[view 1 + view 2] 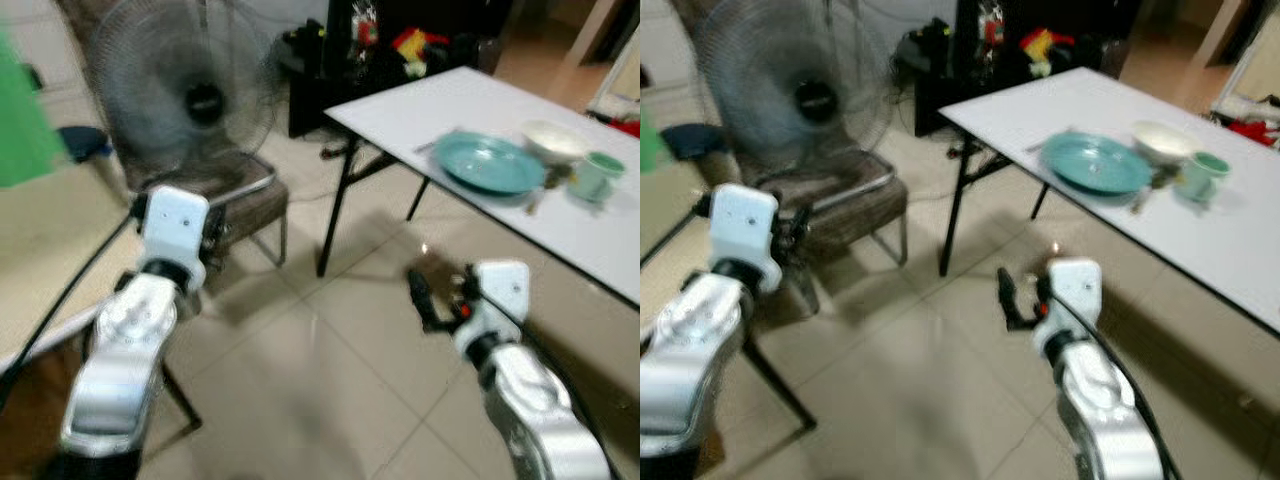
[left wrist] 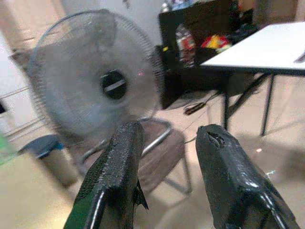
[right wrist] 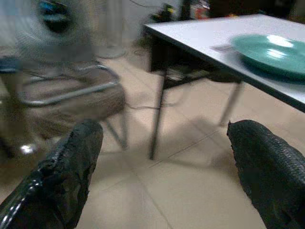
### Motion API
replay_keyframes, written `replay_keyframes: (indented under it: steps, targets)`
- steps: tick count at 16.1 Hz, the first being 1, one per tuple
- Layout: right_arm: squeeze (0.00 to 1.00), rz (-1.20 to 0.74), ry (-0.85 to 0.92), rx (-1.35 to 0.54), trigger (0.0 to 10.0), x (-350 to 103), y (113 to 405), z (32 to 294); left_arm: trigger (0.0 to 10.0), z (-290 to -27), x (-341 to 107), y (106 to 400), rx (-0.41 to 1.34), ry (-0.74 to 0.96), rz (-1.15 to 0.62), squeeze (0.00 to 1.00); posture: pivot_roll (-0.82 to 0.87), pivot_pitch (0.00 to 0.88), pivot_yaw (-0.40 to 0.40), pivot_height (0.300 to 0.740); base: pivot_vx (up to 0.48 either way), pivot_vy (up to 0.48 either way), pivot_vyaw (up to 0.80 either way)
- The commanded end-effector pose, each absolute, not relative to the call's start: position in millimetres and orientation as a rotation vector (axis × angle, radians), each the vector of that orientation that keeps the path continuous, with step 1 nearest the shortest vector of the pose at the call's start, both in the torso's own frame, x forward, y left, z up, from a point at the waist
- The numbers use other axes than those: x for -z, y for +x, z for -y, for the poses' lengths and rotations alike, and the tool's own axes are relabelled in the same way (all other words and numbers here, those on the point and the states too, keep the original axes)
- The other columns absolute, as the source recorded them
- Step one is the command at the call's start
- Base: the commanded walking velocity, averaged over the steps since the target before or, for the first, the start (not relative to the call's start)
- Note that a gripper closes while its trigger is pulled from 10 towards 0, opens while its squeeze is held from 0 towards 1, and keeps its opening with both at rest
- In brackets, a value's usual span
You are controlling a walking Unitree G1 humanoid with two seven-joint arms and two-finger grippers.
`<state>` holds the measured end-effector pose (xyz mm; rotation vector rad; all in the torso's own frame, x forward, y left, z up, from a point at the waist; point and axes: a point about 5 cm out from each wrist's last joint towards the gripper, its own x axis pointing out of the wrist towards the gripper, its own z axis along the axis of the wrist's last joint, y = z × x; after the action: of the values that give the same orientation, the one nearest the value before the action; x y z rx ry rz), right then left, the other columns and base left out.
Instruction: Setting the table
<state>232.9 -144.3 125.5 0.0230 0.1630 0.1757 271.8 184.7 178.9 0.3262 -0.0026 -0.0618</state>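
Across the upper right of the head views runs a white, smooth-topped desk (image 1: 480,110) on thin black legs. On it lies a round, shallow teal plate (image 1: 488,162) with a glossy surface. Just beyond the plate sits a pale cream bowl (image 1: 553,139), and beside that a small light-green cup (image 1: 596,176); something dark and thin lies near the cup, too blurred to tell.

At the upper left stands a round wire-caged fan (image 1: 190,90) with a dark hub, above a chair (image 1: 235,195) with a bent chrome tube frame and a brown fabric seat. Behind the desk's far corner is a black cabinet (image 1: 400,40) holding red and yellow clutter. Glossy beige tile floor (image 1: 310,380) fills the lower middle.

Low in the left of the frame, the left hand (image 2: 167,176) is held over the floor facing the fan and chair, its rough black fingers a narrow gap apart and empty. Right of centre, the right hand (image 3: 162,176) hangs before the desk's edge, above plate level, its textured fingers spread wide with nothing between them.
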Motion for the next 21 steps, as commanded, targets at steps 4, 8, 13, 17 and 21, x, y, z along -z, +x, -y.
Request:
replay_keyframes:
  steps: [4, 8, 13, 17, 21]
  targets:
    - [0.00, -0.152, 0.003, -0.198, 10.0, -127.6, 235.1, 146.7, 10.0, -179.6, -181.6, 270.7, 0.073, 0.323, 0.015, 0.00, 0.09, 0.000, -0.064, 0.740, 0.000, 0.352, 0.14]
    - [0.00, -0.146, 0.005, -0.232, 10.0, -127.7, 238.7, 139.5, 10.0, -184.2, -183.8, 270.1, 0.062, 0.334, 0.016, 0.00, 0.11, 0.000, -0.066, 0.740, 0.000, 0.350, 0.80]
    - [0.00, -0.142, 0.005, -0.264, 10.0, -125.7, 248.1, 137.8, 10.0, -187.2, -187.0, 269.5, 0.041, 0.347, 0.031, 0.00, 0.14, 0.000, -0.092, 0.740, 0.000, 0.352, 0.80]
    - [0.00, -0.131, -0.011, -0.281, 10.0, -129.0, 253.3, 142.9, 10.0, -186.1, -187.8, 271.3, 0.036, 0.338, 0.032, 0.00, 0.14, 0.000, -0.089, 0.740, 0.000, 0.352, 0.80]
    - [0.00, -0.132, -0.020, -0.287, 10.0, -127.1, 255.9, 145.5, 10.0, -187.6, -187.9, 272.2, 0.021, 0.321, 0.021, 0.00, 0.15, 0.000, -0.092, 0.740, 0.000, 0.082, 0.80]
